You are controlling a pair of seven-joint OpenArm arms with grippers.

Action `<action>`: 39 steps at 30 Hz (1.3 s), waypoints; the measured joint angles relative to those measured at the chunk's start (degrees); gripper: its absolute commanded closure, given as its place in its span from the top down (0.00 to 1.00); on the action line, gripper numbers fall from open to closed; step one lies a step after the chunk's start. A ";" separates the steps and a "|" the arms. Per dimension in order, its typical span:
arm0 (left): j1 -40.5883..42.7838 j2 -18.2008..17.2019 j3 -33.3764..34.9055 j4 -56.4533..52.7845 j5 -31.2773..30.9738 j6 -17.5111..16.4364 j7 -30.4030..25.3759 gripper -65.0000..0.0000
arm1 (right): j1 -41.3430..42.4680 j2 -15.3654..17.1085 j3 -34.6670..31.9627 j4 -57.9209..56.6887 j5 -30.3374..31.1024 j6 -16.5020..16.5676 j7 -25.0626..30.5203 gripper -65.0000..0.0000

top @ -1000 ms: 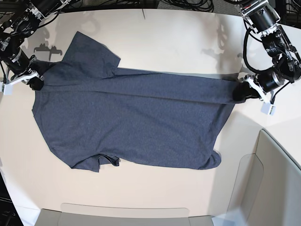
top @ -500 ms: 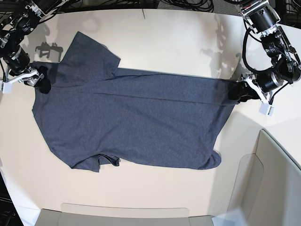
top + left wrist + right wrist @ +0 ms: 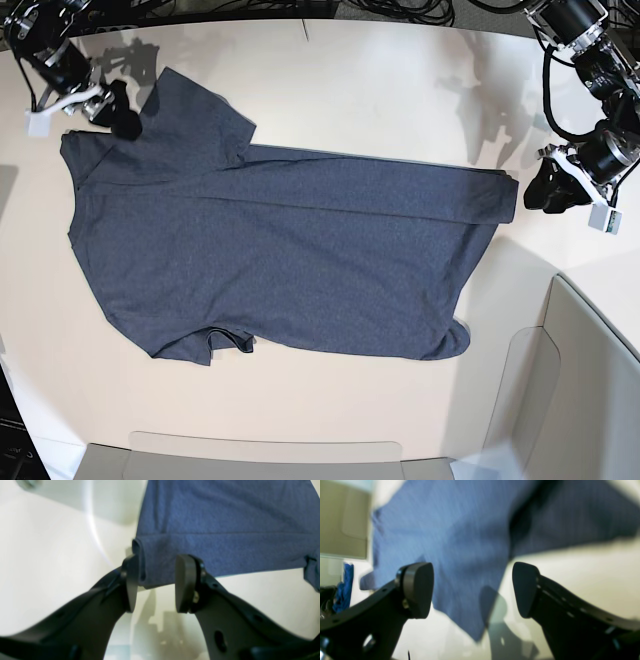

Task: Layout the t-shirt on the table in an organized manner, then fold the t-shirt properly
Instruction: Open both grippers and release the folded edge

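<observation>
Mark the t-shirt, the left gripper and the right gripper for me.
t-shirt (image 3: 290, 260): base view, middle of the body panel.
left gripper (image 3: 156, 582): left wrist view, gap between its open fingers, at the shirt's hem corner.
right gripper (image 3: 472, 590): right wrist view, gap between its open fingers, above a shirt corner.
</observation>
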State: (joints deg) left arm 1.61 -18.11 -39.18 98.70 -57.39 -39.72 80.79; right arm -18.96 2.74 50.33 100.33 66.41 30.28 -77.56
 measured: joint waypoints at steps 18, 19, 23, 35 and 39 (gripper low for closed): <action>2.34 0.15 0.04 1.25 0.02 0.00 0.15 0.34 | 0.70 -11.34 0.33 -0.70 -5.20 -0.26 2.34 0.77; 2.38 0.15 0.04 1.25 0.04 0.02 0.17 0.34 | 0.70 -11.74 0.35 -0.68 -5.18 -0.26 2.60 0.77; 2.36 0.15 0.04 1.25 0.04 0.02 0.17 0.34 | 0.70 -11.82 0.33 -0.68 -5.20 -0.26 2.51 0.77; 2.36 0.28 0.04 1.25 0.02 0.02 0.17 0.34 | 0.76 -11.78 -1.44 -1.07 -9.25 -0.04 0.42 0.00; 2.36 0.28 0.04 1.22 0.04 0.02 0.17 0.34 | 3.54 -11.52 -3.80 -0.20 -7.23 -0.09 0.37 0.00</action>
State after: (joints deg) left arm 3.97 -17.82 -39.13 99.92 -57.34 -39.70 80.97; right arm -15.42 -8.78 46.52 100.14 59.18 30.20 -77.19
